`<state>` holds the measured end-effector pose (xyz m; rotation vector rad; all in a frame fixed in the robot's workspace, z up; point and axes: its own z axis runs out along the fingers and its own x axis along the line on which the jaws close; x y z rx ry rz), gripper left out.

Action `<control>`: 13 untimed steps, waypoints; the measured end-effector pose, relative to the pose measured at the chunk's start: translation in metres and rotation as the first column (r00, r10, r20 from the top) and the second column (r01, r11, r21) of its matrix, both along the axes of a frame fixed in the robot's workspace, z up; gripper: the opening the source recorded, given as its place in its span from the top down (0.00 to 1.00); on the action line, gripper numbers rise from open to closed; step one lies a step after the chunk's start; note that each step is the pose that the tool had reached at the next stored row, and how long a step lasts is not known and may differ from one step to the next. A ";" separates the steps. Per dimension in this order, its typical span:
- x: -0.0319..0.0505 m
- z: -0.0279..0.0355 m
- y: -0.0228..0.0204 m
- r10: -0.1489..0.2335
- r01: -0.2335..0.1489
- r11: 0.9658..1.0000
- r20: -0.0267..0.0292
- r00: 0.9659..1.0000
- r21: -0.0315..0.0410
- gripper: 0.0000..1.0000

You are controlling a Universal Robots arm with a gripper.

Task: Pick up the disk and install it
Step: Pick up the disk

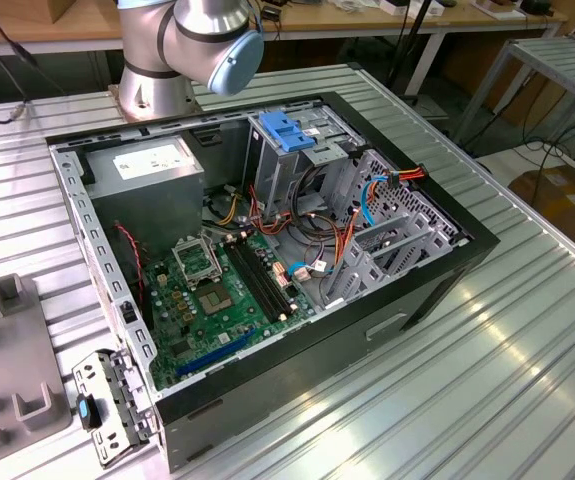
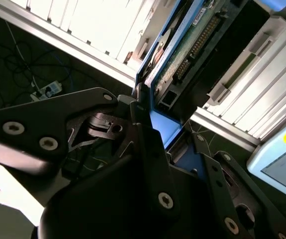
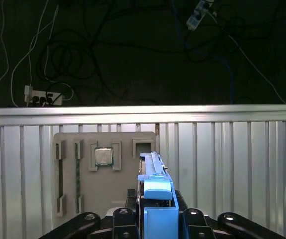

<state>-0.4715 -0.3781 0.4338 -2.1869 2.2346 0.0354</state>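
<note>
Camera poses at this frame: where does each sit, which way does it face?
Exterior view: off the arm, high, looking down into the open PC case on the ribbed table; the arm shows at its base.
First wrist view: behind the gripper, looking over the disk toward the grey fixture tray and floor cables; its links show.
Second wrist view: close beside the gripper, looking along the disk; fingers show.
Shared: both wrist views show the gripper shut on the disk.

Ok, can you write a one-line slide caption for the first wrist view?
Gripper clamps the blue-railed disk edge-on, with the grey parts tray on the ribbed table beyond.
</note>
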 end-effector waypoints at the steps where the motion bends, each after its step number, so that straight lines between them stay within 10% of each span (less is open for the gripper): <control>1: 0.0000 0.0015 0.0000 0.000 0.000 1.000 0.000 1.000 0.000 0.63; 13: 0.0000 0.0144 0.0000 0.000 0.000 1.000 0.000 1.000 0.003 0.63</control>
